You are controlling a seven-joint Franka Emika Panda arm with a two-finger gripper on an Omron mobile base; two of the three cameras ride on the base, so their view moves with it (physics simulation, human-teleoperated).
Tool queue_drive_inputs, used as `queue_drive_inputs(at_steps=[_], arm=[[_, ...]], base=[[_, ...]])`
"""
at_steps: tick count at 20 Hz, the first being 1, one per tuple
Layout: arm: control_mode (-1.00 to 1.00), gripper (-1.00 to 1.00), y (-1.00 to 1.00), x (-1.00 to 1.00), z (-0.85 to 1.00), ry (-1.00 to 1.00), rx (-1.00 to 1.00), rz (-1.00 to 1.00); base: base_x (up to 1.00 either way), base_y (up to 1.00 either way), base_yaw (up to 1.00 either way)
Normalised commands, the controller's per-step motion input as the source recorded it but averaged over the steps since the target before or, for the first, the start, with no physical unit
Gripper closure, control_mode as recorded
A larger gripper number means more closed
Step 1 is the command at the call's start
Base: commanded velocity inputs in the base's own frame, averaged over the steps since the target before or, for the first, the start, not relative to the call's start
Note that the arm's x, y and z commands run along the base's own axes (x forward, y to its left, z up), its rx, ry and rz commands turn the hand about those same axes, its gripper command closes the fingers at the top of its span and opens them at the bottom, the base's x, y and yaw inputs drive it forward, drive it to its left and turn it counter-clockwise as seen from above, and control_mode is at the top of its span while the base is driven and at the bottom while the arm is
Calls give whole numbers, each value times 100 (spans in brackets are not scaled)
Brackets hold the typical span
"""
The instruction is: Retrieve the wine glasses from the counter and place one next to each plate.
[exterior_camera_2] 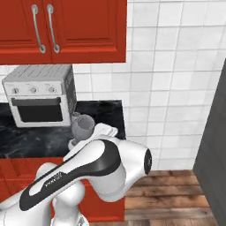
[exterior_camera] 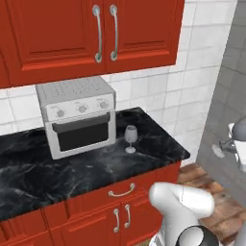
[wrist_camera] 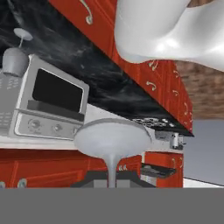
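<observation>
My fingers are clenched on the stem of a wine glass (wrist_camera: 111,140), its foot spreading just beyond my fingertips. The other wine glass (exterior_camera: 130,138) stands on the counter (exterior_camera: 72,168), far from my fingers, beside the toaster oven (exterior_camera: 79,115).

Clearance on the counter (exterior_camera: 96,168)

The toaster oven (exterior_camera: 79,116) blocks the rear centre; a wine glass (exterior_camera: 130,138) stands just beside its right front corner, not touching. Upper cabinets (exterior_camera: 91,33) overhang and limit headroom above the oven. Bare marble lies open in front of the oven and to the glass's right.
</observation>
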Motion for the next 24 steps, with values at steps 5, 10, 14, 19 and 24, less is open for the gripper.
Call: queue_drive_inputs(at_steps=[5, 10, 14, 19, 24], arm=[[100, 100, 0, 0, 0, 0, 0, 0], [100, 100, 0, 0, 0, 0, 0, 0], [100, 100, 0, 0, 0, 0, 0, 0], [100, 100, 0, 0, 0, 0, 0, 0], [100, 100, 0, 0, 0, 0, 0, 0]], base=[[0, -4, -98], [0, 0, -100], [0, 0, -100], [0, -22, -93], [0, -68, -81]])
